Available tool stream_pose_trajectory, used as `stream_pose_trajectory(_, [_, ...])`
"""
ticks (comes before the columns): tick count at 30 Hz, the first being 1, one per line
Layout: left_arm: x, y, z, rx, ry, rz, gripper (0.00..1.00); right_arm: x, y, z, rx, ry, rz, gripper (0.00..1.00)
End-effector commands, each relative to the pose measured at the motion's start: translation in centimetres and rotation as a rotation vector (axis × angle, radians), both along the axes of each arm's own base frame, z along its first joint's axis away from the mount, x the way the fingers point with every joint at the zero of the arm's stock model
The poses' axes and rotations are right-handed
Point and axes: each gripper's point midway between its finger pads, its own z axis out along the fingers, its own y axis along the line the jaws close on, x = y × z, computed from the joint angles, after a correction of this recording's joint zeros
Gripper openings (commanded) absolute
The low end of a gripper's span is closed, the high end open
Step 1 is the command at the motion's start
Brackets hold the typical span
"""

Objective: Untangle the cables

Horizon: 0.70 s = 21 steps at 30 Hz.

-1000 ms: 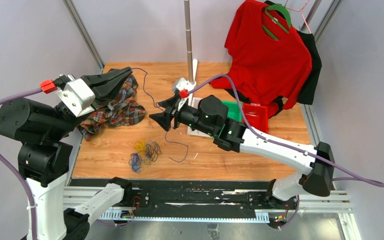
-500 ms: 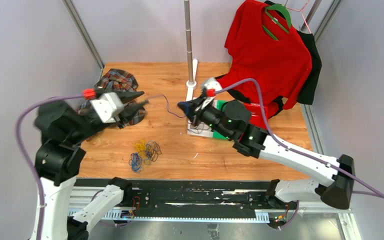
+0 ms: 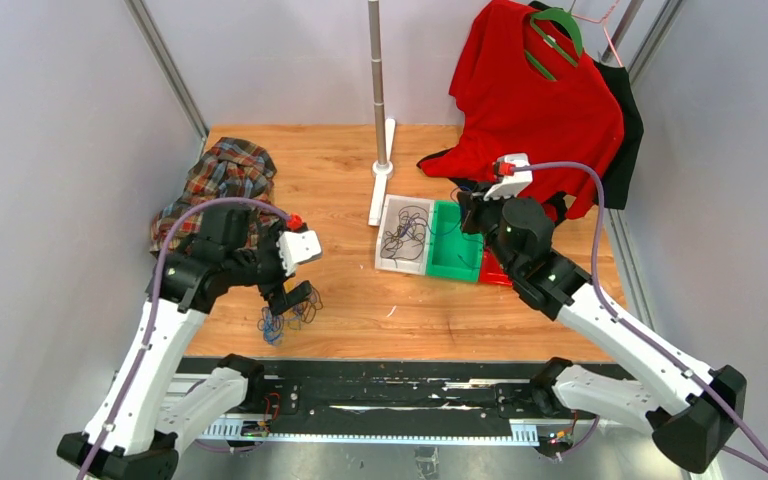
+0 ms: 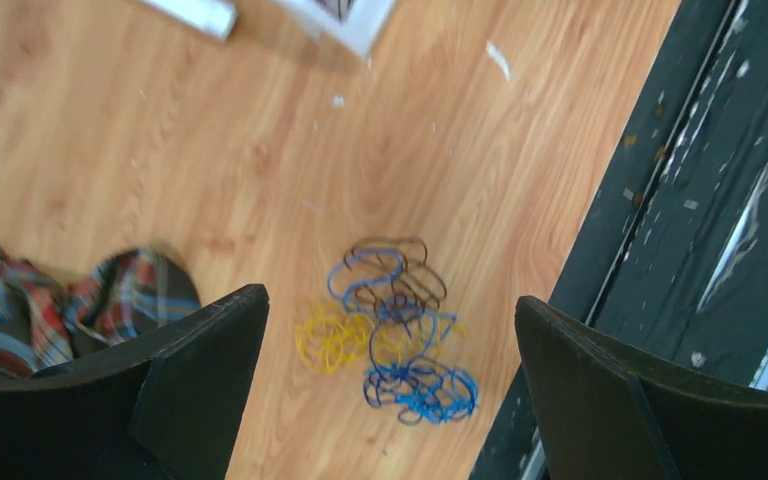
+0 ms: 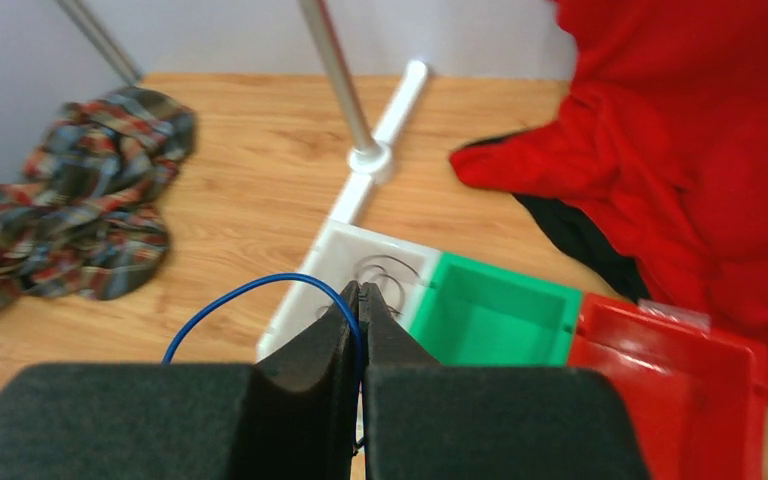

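Left gripper [image 4: 390, 305] spread above the cables [image 4: 392, 335] beside the table [image 4: 550, 180] edge — right gripper [image 5: 360, 296] pinches a blue cable [image 5: 228, 297], ends hidden.

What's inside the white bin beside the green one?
The white bin holds a loose tangle of black cables. Bare white floor shows around them. Whether anything lies under the tangle cannot be seen.
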Motion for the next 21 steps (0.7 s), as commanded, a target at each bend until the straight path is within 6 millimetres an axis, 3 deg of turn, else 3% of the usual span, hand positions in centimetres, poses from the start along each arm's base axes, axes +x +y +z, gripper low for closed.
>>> stream_pose_trajectory(1, [0.9, 2.7, -4.4, 0.200, 0.047, 0.035, 0.98, 1.6, -3.0, -4.4, -0.081, 0.116, -0.145, 0.01])
stream_pose_trajectory(4, [1.3, 3.6, -5.8, 0.259, 0.071, 0.047, 0.98, 2.7, -4.6, -6.1, -0.121, 0.154, -0.247, 0.01])
stream_pose_trajectory(9, [1.9, 4.1, -6.1, 0.290, 0.051, 0.069, 0.98, 3.5, -6.9, -8.7, -0.131, 0.225, -0.377, 0.01])
stream_pose_trajectory(17, [1.7, 4.3, -7.0, 0.305, 0.057, 0.056, 0.98, 3.2, -8.6, -11.8, -0.172, 0.353, -0.505, 0.01])
stream_pose_trajectory(21, [2.1, 4.1, -6.2, 0.293, 0.033, 0.060, 0.98, 3.3, -8.7, -12.6, -0.195, 0.401, -0.536, 0.00])
